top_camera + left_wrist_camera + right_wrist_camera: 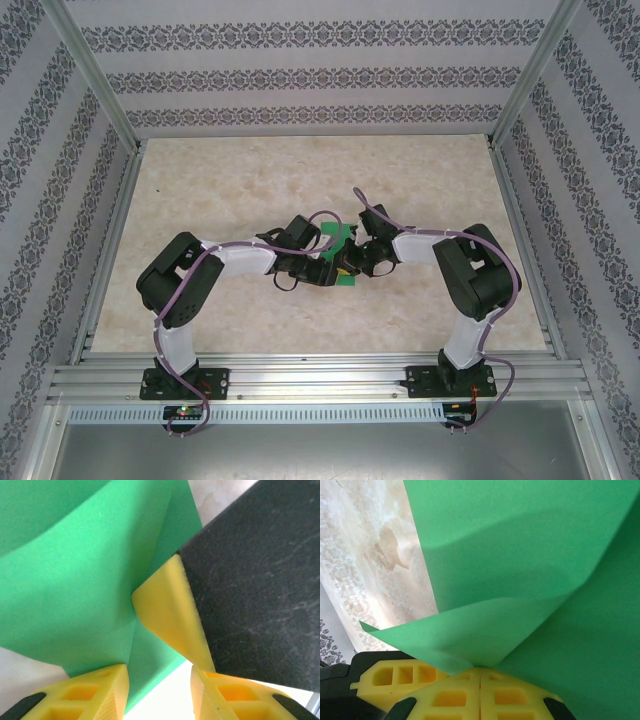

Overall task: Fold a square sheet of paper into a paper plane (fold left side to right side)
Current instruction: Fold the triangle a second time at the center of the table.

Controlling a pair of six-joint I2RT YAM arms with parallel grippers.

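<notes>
The square sheet of paper (338, 236) is bright green and lies at the table's middle, mostly under the two wrists. In the right wrist view the sheet (520, 555) is bent over, with a raised flap running down into my right gripper (480, 669), which is shut on it. In the left wrist view the sheet (75, 580) spreads ahead of my left gripper (159, 672). Its yellow jaws stand apart, with a corner of the paper and bare table between them. One of the right gripper's yellow fingers (167, 610) presses the paper just ahead. A paper plane is out of view.
The marble-look table (250, 190) is ringed by aluminium rails and patterned walls. Both arms (230, 255) reach inward from the near edge and meet at the centre, the right gripper (352, 262) nearly touching the left gripper (335, 268).
</notes>
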